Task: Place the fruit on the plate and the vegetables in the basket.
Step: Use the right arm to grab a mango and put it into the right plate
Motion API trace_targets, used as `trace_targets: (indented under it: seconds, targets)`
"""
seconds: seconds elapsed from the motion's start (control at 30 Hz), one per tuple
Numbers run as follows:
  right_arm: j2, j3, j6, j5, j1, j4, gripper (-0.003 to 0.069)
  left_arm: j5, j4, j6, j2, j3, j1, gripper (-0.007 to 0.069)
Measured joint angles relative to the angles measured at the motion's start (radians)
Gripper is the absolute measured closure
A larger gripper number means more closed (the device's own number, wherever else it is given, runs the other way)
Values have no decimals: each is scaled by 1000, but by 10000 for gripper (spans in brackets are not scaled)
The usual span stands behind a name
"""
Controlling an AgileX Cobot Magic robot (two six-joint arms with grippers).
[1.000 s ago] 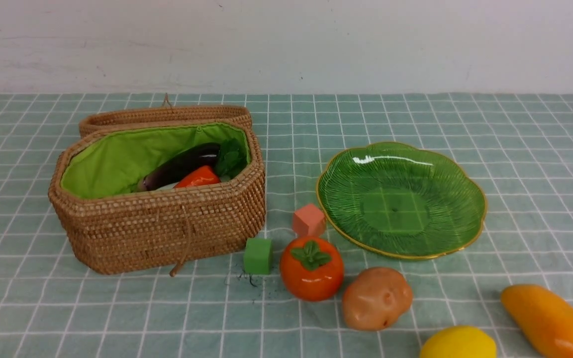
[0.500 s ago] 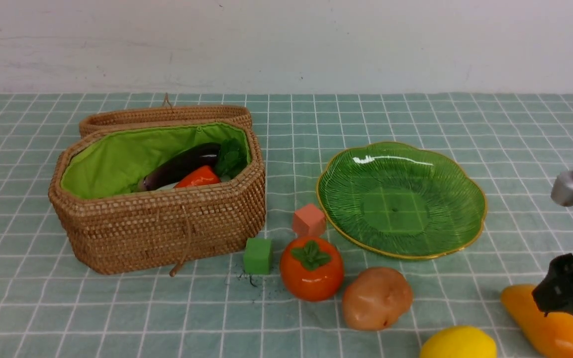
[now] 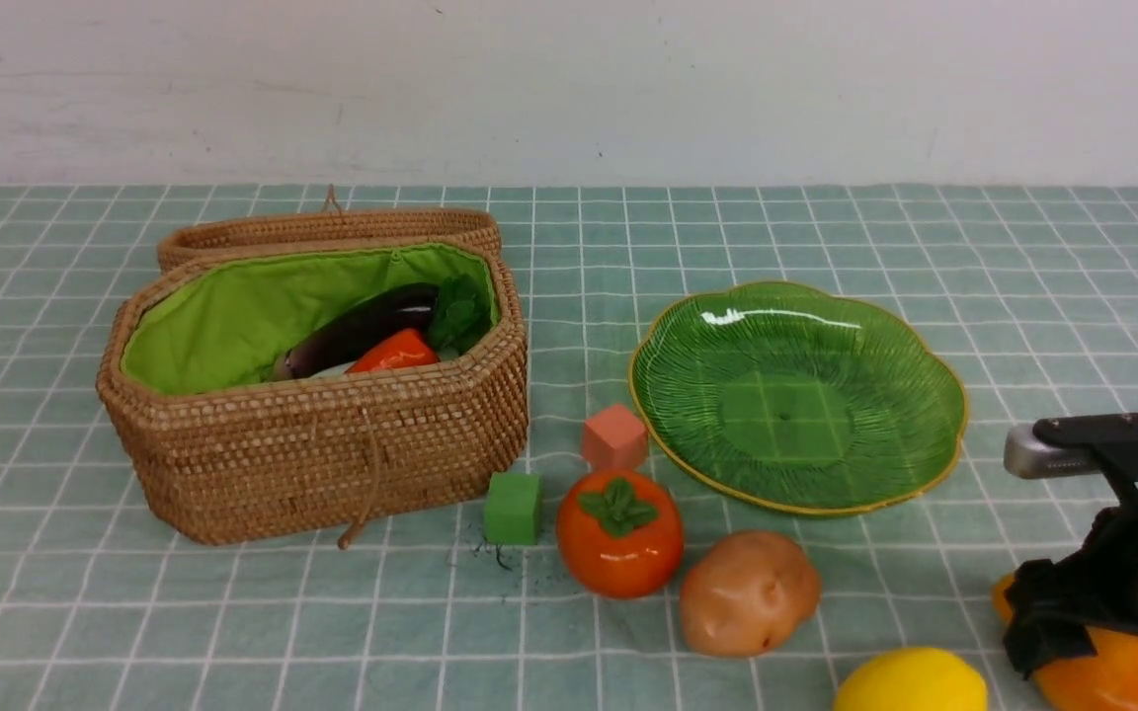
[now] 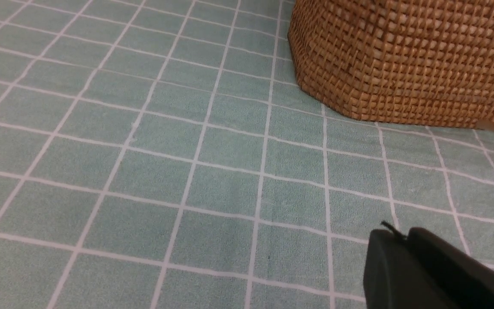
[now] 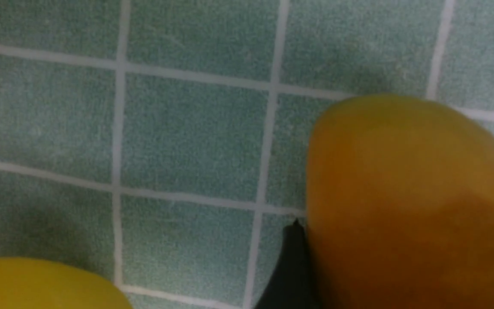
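Mostly the mango (image 3: pixel 1112 681) is covered. In the front view the right claw (image 3: pixel 1048 632) sits right over its middle, so only the far tip and an orange stretch at the near end show, and the frame edge cuts that near end off. The lemon (image 3: pixel 910 681) just beside it is cut by the bottom edge too.

Right wrist cam is blurry and v. close. Mango (image 5: pixel 410 206) fills one side, a slice of lemon (image 5: pixel 37 285) sits in a corner, and one dark finger (image 5: pixel 292 266) lies against the mango's flank. The other finger is out of shot, so can't tell if the right claw is apart or clamped on the fruit.

Left claw (image 4: pixel 401 240) shows only in its own wrist view, cut by the frame corner. Its tips are together, over the counter (image 4: pixel 187 171) near the basket (image 4: pixel 401 64) wall.

Front view alone gives the basket's inside. Eggplant (image 3: pixel 362 326) and red pepper lie in the green lining, partly behind the front wall; leaves and a white bit there are too hidden to name. Plate (image 3: pixel 826 464) stands right of the basket. Persimmon (image 3: pixel 618 538) and potato (image 3: pixel 747 592) sit on the counter in front of it, btwn basket and mango.

Mango's long axis runs diagonal: far end toward the plate side, near end toward the robot's right corner.
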Motion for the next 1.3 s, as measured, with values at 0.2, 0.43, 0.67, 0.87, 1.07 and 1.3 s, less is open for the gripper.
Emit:
trace_targets:
  seconds: [0.2,0.43,0.67,0.87,1.07,1.3]
  targets:
    - [-9,-22,17,56,0,2,90,0,0,0,0,0,0,585]
    - [-88,-245,14,126,0,122,90,0,0,0,0,0,0,580]
    - [-15,-468,-95,22,29,291,90,0,0,0,0,0,0,573]
    - [167,-539,-156,-214,82,340,90,0,0,0,0,0,0,567]
    - [317,-547,-166,-290,86,329,90,0,0,0,0,0,0,564]
    - [374,-550,-166,-293,89,327,39,0,0,0,0,0,0,552]
